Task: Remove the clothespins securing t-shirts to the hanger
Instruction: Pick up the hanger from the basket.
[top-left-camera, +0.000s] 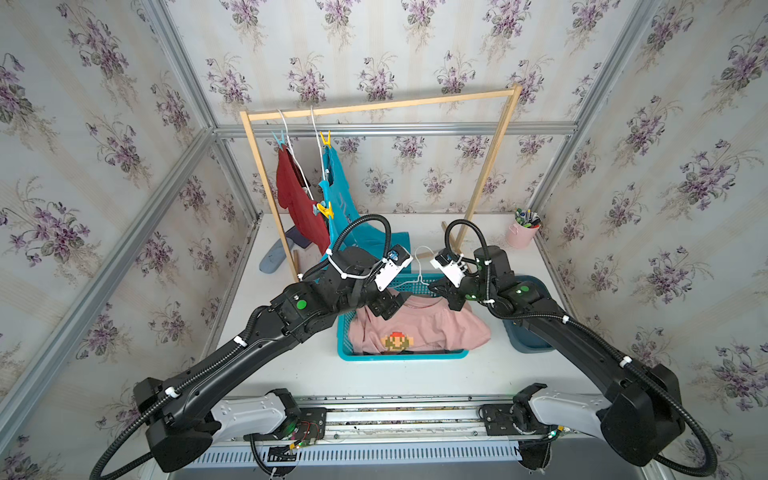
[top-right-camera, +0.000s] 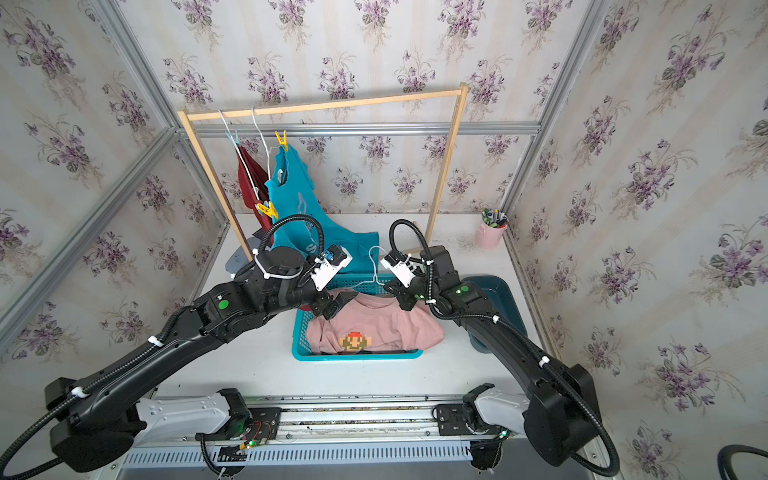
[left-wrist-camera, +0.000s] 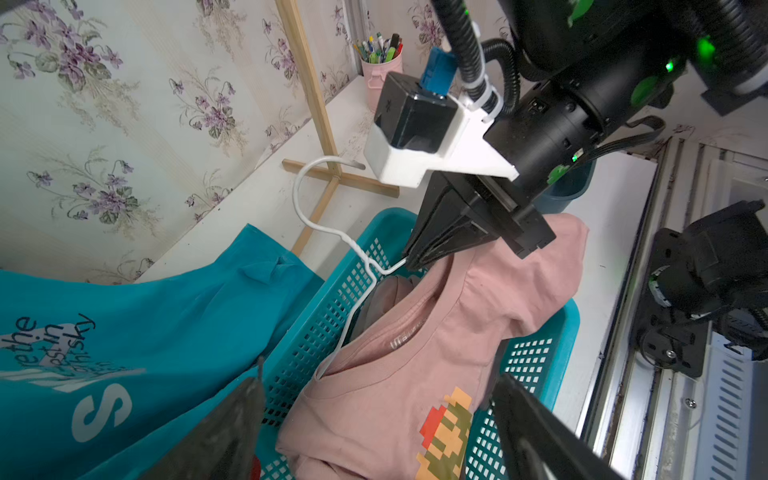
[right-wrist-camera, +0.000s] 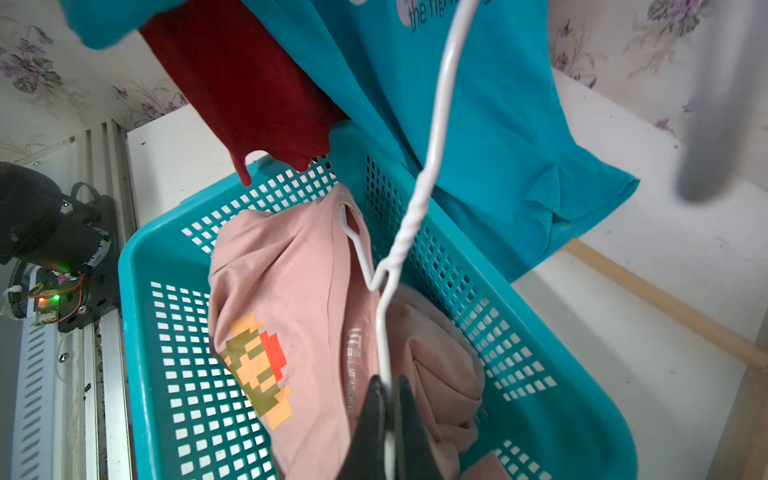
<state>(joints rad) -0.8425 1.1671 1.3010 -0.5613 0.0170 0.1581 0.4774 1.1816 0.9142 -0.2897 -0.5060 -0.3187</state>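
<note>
Black arms (top-left-camera: 266, 336) carry corrugated cables (top-left-camera: 365, 217), white zip ties (top-left-camera: 239, 341), green dots (top-left-camera: 301, 304), white bases (top-left-camera: 245, 411).

- Three t-shirts – dark red (top-left-camera: 295, 195), turquoise (top-left-camera: 338, 195), pale pink (top-left-camera: 436, 324).
- Three clothespins clearly showing – two yellow (top-left-camera: 325, 138) (top-left-camera: 326, 210), one light blue (top-left-camera: 279, 140).
- Three white wire hangers (right-wrist-camera: 434, 137).
- One turquoise basket (top-left-camera: 403, 355), one dark blue bin (top-left-camera: 528, 345), one pink cup (top-left-camera: 519, 235), one wooden rack (top-left-camera: 374, 104).
</note>
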